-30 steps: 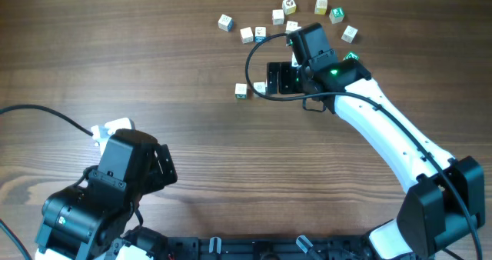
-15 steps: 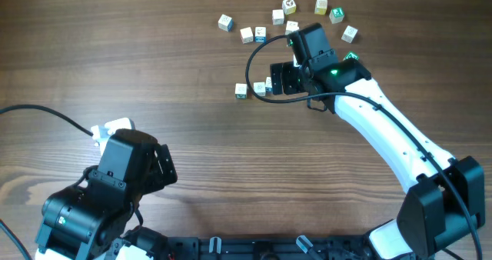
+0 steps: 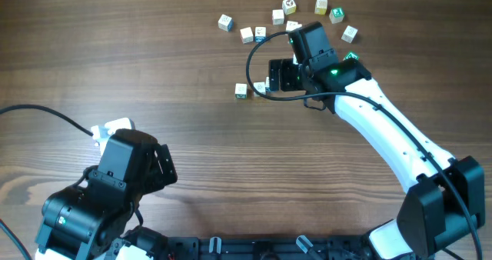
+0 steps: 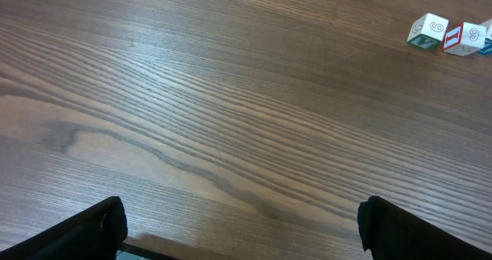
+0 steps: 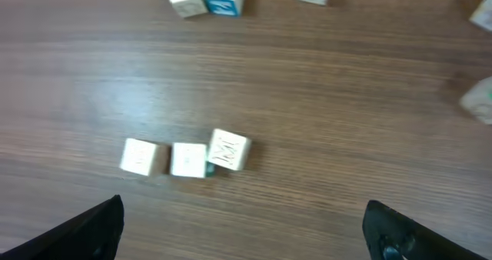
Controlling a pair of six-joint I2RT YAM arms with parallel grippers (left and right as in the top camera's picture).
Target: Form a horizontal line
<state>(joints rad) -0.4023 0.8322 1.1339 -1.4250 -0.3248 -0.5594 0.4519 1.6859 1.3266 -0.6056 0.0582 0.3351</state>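
- Horizontal line of three small white letter cubes [image 5: 188, 158]: it lies on the brown wooden table [image 3: 154, 60], in the far middle part, just to the left of the right gripper [image 3: 280, 77] in the overhead view and partly hidden under it.
- In the right wrist view the row runs across the picture, so its long axis is parallel to the line between the two fingers. It sits ahead of the fingertips and a little left of centre.
- The left and middle cubes look square to each other with a gap of about half a cube between them. The right-end cube [image 5: 228, 150] is turned askew and sits slightly off the line of the other two.
- Right gripper: fingers spread wide, nothing between them, above the table and apart from the row.
- Left gripper [image 4: 246, 233]: also spread wide and empty, over bare wood at the near left, well apart from the row.
- Loose scattered letter cubes [image 3: 246, 35] lie beyond the row, near the far edge.
- Judgement: the right arm is much the nearer, and squaring the askew end cube seems to be what is left.
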